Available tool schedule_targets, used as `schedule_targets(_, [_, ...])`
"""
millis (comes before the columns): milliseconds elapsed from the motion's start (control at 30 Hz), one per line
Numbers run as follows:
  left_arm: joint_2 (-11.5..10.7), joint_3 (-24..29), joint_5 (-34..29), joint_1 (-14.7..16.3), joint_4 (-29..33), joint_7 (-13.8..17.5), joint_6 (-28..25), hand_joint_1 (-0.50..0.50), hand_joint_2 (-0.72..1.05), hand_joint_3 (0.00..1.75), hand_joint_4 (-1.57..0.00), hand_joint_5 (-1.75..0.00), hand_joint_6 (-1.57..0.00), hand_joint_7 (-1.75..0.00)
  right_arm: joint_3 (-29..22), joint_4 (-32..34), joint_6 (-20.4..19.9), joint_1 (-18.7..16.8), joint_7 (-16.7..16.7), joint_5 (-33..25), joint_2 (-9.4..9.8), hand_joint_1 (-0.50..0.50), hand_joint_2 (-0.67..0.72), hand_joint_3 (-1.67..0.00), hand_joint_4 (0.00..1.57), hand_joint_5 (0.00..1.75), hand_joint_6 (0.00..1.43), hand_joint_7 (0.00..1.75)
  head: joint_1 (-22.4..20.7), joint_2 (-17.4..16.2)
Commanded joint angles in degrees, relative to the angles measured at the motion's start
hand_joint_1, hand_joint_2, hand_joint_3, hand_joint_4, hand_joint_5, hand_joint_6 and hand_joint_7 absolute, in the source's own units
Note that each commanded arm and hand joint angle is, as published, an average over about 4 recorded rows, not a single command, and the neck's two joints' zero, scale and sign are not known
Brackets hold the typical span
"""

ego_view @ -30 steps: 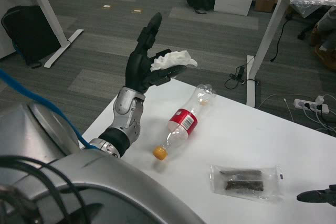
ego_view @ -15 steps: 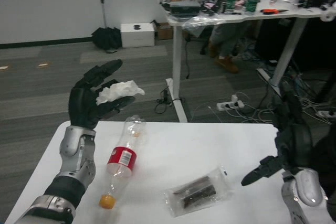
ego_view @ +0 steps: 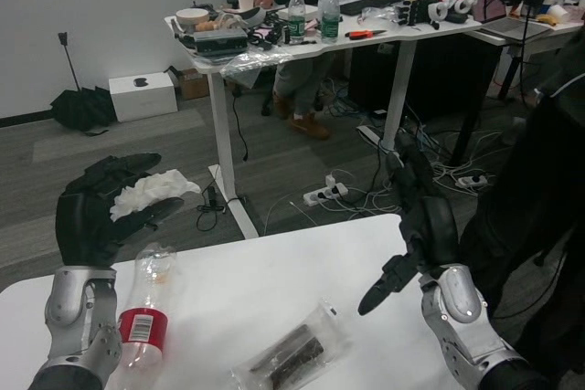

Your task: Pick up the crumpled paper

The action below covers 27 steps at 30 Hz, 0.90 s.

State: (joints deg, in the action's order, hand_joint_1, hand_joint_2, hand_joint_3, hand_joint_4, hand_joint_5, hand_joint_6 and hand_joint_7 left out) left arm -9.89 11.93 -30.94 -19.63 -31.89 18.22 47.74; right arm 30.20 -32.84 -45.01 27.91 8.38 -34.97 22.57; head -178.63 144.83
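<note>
Crumpled paper [ego_view: 151, 192] sits gripped in the raised left hand [ego_view: 101, 212], above the desk's [ego_view: 274, 271] left edge; loose hold might drop it. Right hand [ego_view: 416, 226] hangs empty, fingers apart.

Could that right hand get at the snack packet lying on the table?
Probably yes. The right hand holds nothing and hangs just above the table, with the clear packet lying flat below and to its left. Nothing stands between them. The bottle lies farther off, by the left hand.
</note>
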Motion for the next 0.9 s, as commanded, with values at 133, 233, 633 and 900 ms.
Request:
schedule_targets(133, [-0.2, -0.1, -1.4, -1.0, -0.6, 0.0, -0.2, 0.08, 0.52, 0.0, -1.57, -1.75, -1.2, -0.35, -1.2, 1.1, -0.7, 0.8, 0.3, 0.7, -0.69, -0.17, 0.72, -0.04, 0.0, 0.0, 0.0, 0.0, -0.3, -0.1])
schedule_targets(233, [-0.2, -0.2, -1.5, -1.0, -0.6, -0.1, -0.2, 0.08, 0.52, 0.04, -1.57, -1.75, -1.2, -0.35, -1.3, 1.1, -0.7, 1.0, 0.3, 1.0, -0.78, -0.17, 0.72, 0.0, 0.0, 0.0, 0.0, 0.0, -0.7, -0.1])
schedule_targets(633, [0.0, -0.5, -1.6, -1.1, -0.6, -0.2, -0.2, 0.08, 0.52, 0.0, -1.57, -1.75, -1.22, -0.35, -1.0, 1.0, -0.7, 1.4, 0.4, 1.2, -0.86, -0.17, 0.72, 0.0, 0.0, 0.0, 0.0, 0.0, -1.5, 0.4])
schedule_targets(900, [0.1, -0.9, -1.7, -1.1, -0.6, -0.2, -0.2, 0.08, 0.52, 0.0, -1.57, -1.75, -1.23, -0.35, -0.8, 1.3, -0.7, 1.4, 0.4, 1.2, -0.78, -0.17, 0.72, 0.0, 0.0, 0.0, 0.0, 0.0, -1.4, 0.6])
